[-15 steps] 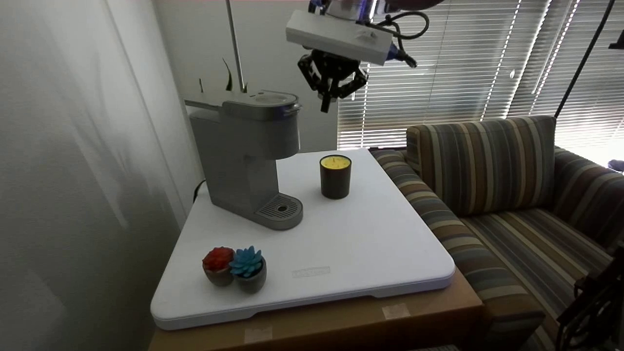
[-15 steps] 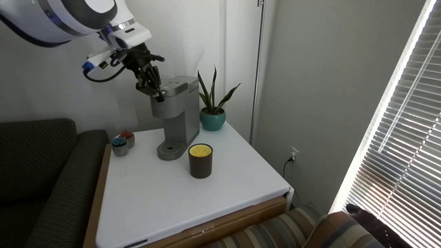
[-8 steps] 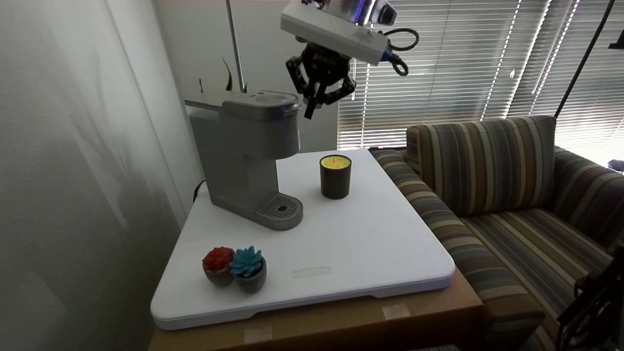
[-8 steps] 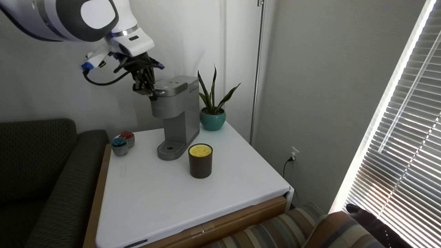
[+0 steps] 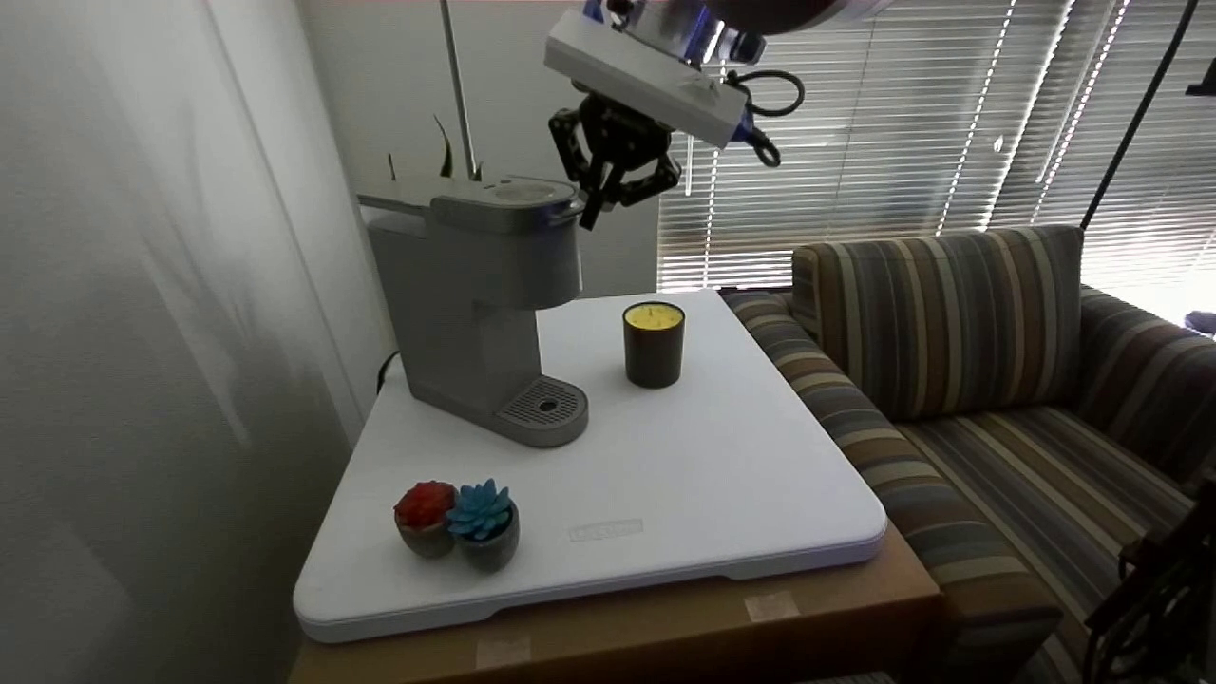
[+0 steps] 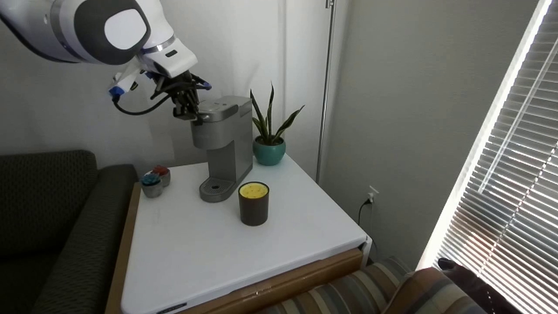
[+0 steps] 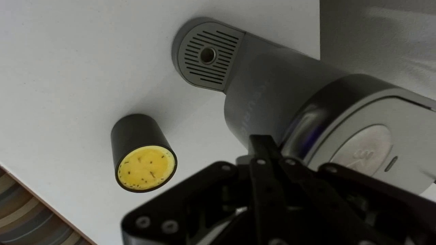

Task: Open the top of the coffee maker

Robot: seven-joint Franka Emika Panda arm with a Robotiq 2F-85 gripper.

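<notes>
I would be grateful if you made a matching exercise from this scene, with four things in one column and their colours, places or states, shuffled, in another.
Column one
1. the lid of the coffee maker
2. the candle jar
3. the plant pot
4. the gripper

Column two
A. black and shut, at the coffee maker's upper front
B. teal and rounded
C. grey, lying closed
D. dark sides, yellow top

Right pairs: 1-C, 2-D, 3-B, 4-A
</notes>
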